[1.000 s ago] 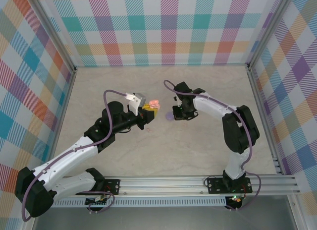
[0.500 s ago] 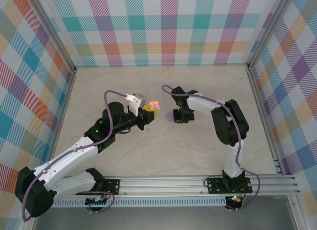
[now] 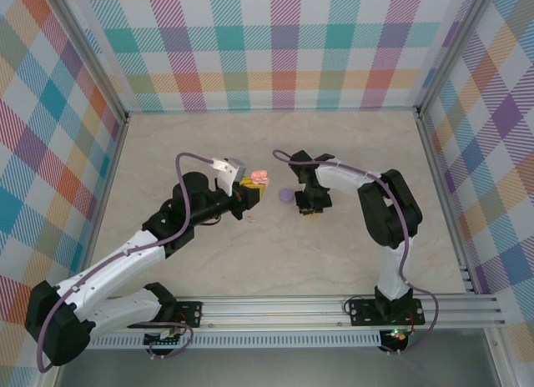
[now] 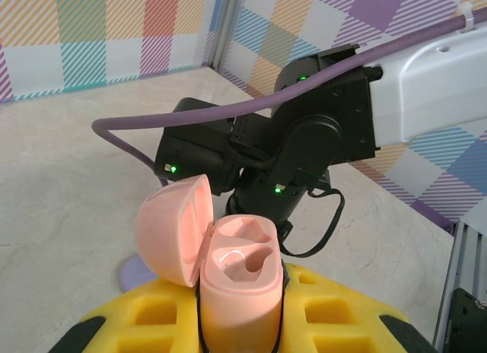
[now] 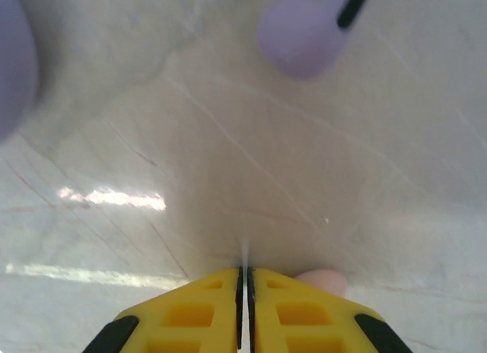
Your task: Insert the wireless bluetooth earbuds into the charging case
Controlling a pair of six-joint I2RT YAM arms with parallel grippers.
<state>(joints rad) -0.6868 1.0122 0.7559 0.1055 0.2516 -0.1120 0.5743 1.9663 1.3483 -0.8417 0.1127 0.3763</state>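
My left gripper [image 4: 240,290] is shut on the pale pink charging case [image 4: 237,265], holding it upright above the table. Its lid hangs open to the left and both sockets are empty. From above, the case [image 3: 259,179] sits at the left gripper's [image 3: 249,189] tip. My right gripper [image 5: 244,271] points straight down at the table, jaws shut with nothing between them. A pale pink earbud [image 5: 323,278] peeks out from behind its right finger. A purple earbud [image 5: 306,27] lies further off on the table.
A purple round case [image 3: 286,195] rests on the table between the two grippers, blurred at the left edge of the right wrist view [image 5: 11,64]. The right arm's black wrist [image 4: 281,163] stands close behind the held case. Plaid walls enclose the table.
The right arm has folded in and its gripper has dropped closer to the table. The left arm and the pink case have stayed put.
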